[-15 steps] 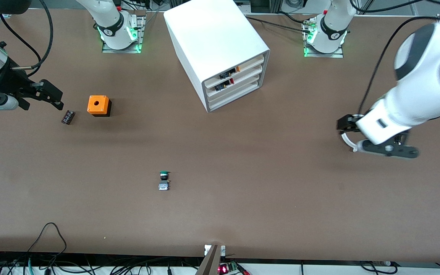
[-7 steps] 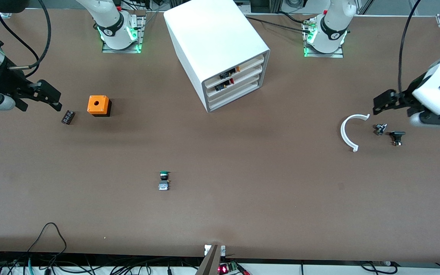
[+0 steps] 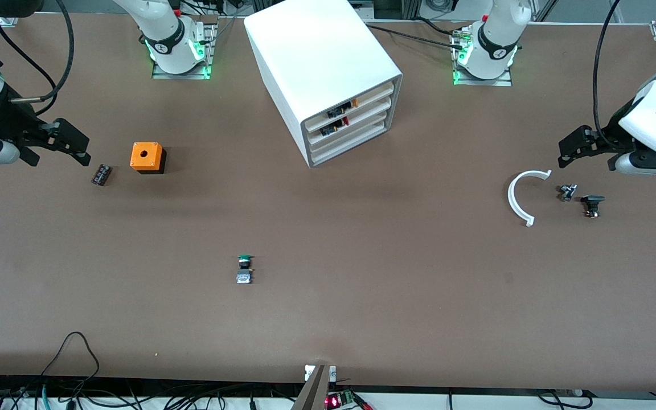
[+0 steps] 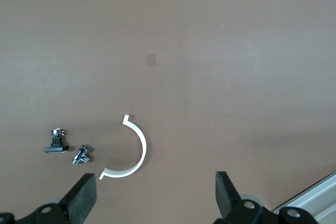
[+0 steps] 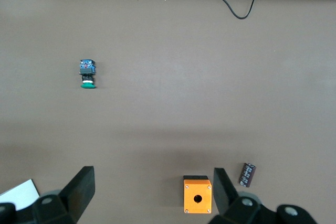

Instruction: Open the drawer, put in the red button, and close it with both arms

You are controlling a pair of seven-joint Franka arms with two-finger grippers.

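The drawer (image 3: 362, 115), second from the top of the white cabinet (image 3: 322, 57), sits with its cream front level with its neighbours. The red button (image 3: 336, 123) shows inside it as a small red-and-black shape at the opening. By my reading the job is all but over: button stowed, drawer pushed home. From my screen I cannot tell whether the front is fully seated.

The drawer above holds a black-and-orange part (image 3: 344, 106).

Neither gripper is at the cabinet. The left gripper (image 3: 572, 149) hangs over the left arm's end of the table, fingers spread and empty. Below it lie a white curved strip (image 3: 519, 196) and two small dark fittings (image 3: 579, 198). The right gripper (image 3: 74, 145) hangs over the right arm's end, fingers also spread and holding nothing, close to a small dark cylinder (image 3: 101, 174) and an orange box (image 3: 147, 156).

The green button (image 3: 244, 269) lies alone in mid-table, nearer the front camera than the cabinet.

Nothing stands in front of the drawers. If a last push were needed, I judge either arm would have an unobstructed run in.
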